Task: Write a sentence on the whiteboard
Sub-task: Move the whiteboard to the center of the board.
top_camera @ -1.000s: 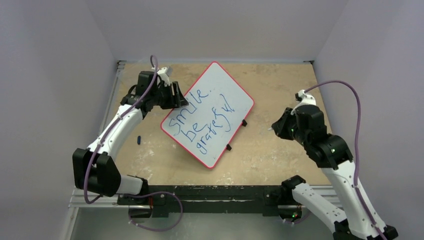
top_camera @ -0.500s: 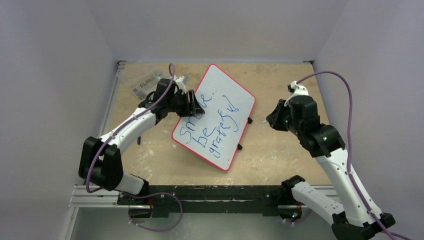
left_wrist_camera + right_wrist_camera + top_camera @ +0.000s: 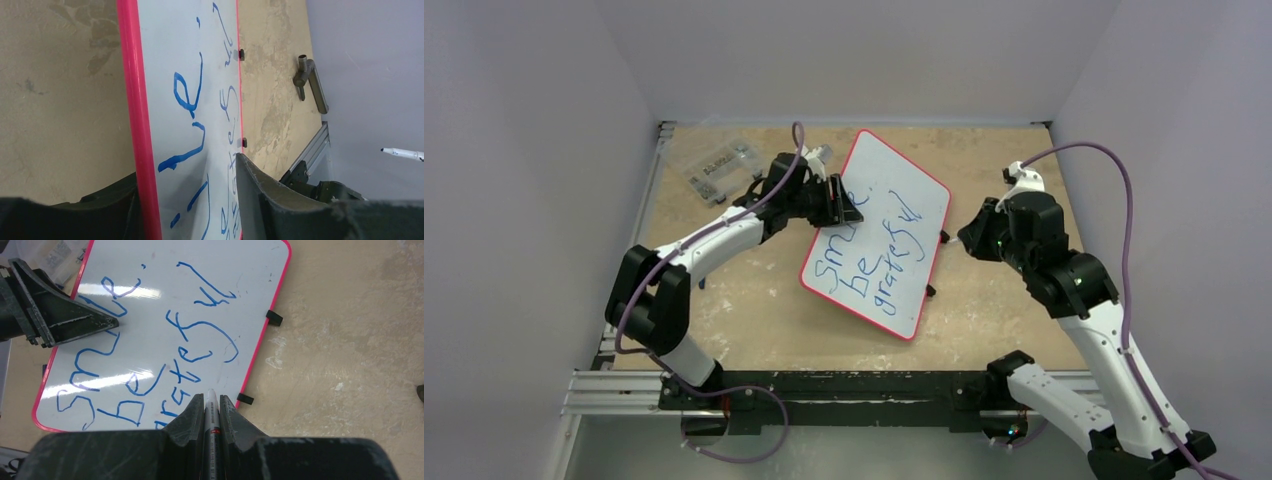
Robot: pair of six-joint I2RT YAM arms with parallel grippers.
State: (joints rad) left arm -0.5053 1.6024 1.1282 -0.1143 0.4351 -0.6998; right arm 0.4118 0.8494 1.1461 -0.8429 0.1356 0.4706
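here we are over the tan, scuffed wooden bench (image 3: 994, 160), and the large white rectangular whiteboard with the thin red rim (image 3: 879, 160) lies slanted in the middle of it, between the two arms. across it runs the blue handwritten sentence (image 3: 861, 262), "smile be grateful", in three slanted lines, most of it readable from above.

the left hand (image 3: 834, 203) is open around the board's left edge, right by the word "smile". the left wrist view shows it plainly: one finger (image 3: 260, 200) lies on the white face and the other sits under the red rim. two small black feet stick out along the opposite edge.

over on the right, the right hand (image 3: 974, 240) is clamped on a slim white marker pen (image 3: 210, 410), which is pinched straight between both fingers. its tip points at the board's right edge, close to "grateful"; whether the tip touches the surface, i cannot tell.

a small clear plastic compartment box (image 3: 719, 168) sits at the far left corner of the bench, well apart from the board.
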